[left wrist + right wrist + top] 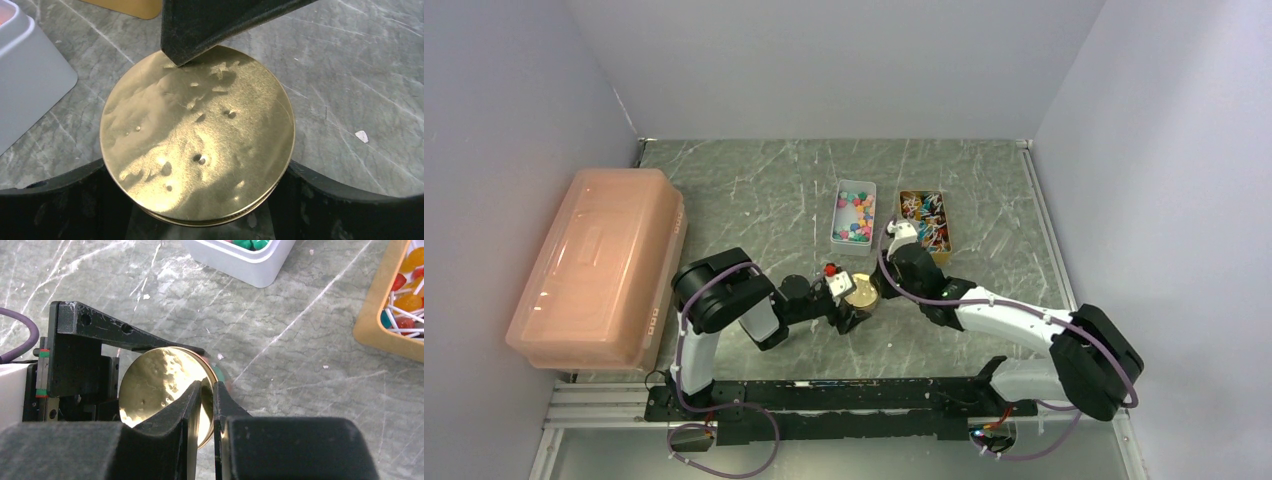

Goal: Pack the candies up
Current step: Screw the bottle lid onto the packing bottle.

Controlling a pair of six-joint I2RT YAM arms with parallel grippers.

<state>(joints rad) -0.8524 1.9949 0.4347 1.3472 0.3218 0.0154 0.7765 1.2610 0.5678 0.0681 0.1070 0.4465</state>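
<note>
A jar with a round gold lid [861,292] stands on the table between the arms; the lid hides most of the jar. My left gripper [854,303] is closed round the jar, one finger on each side of the lid [197,135]. My right gripper [207,390] is shut on the lid's right rim, one finger over the lid [155,385], the other outside it. That finger's tip [200,25] rests on the lid's far edge. The candies [855,217], pink, green, red and yellow, lie in a white tray [836,235] behind the jar.
A tan tray [952,240] of lollipops [407,300] sits right of the white tray [245,267]. A large pink lidded box [599,265] fills the table's left side. Grey walls close in the left, back and right.
</note>
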